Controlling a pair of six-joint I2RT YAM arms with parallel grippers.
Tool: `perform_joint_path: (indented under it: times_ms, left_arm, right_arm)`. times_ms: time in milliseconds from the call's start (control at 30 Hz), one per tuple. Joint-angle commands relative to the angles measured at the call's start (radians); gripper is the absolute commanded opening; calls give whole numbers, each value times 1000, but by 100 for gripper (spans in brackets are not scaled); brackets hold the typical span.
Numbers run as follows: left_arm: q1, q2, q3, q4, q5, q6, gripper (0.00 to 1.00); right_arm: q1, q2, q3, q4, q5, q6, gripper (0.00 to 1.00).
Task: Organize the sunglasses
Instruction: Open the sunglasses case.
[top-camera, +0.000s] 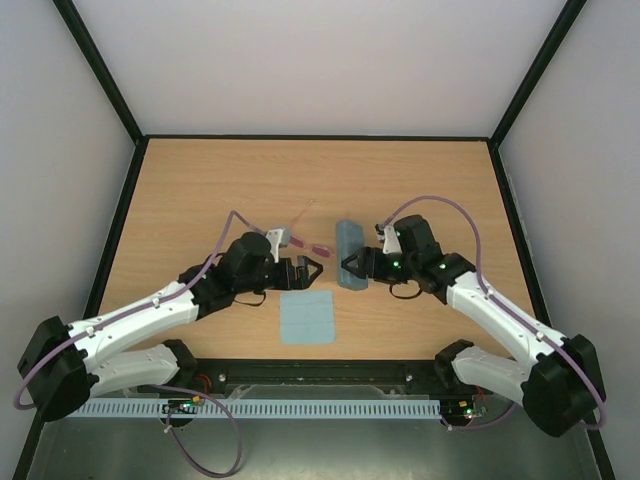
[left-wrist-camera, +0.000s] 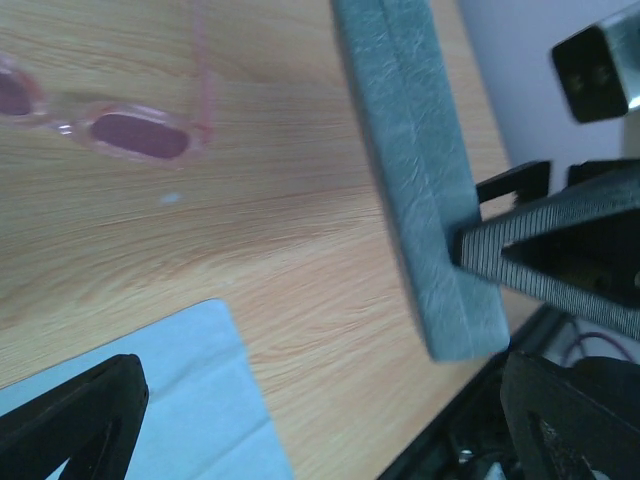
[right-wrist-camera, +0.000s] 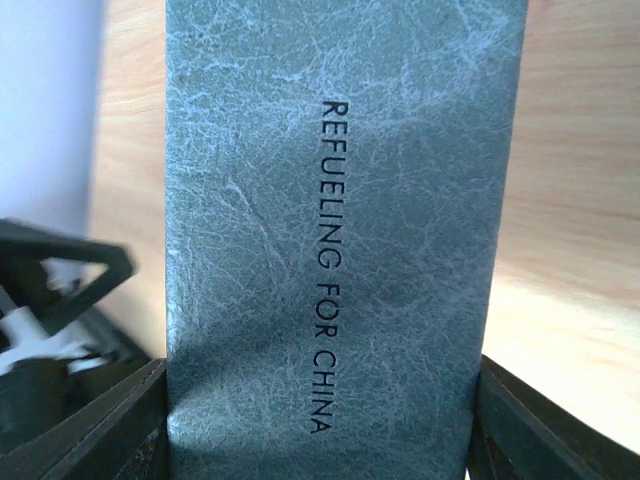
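While both my arms are reaching in from the near edge toward the middle of the tabletop (top-camera: 200, 180), I am holding my left claw (top-camera: 311, 268) low over the wood, fingers spread wide and gripping nothing. The sunglasses (left-wrist-camera: 130, 132) are lying on the tabletop just beyond that claw, apart from it. The case (top-camera: 350, 245) is sitting to their right, and the cloth (top-camera: 306, 316) is lying nearer my bases. My right claw (top-camera: 351, 266) is clamping the case across its width toward its near end, fingers (right-wrist-camera: 540, 430) pressing on both long sides.
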Motion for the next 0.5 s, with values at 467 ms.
perform_joint_path:
  times_ms: [467]
  left_arm:
    - [26, 134, 22, 286, 120, -74, 100]
  right_arm:
    - [-1, -139, -81, 156, -271, 116, 41]
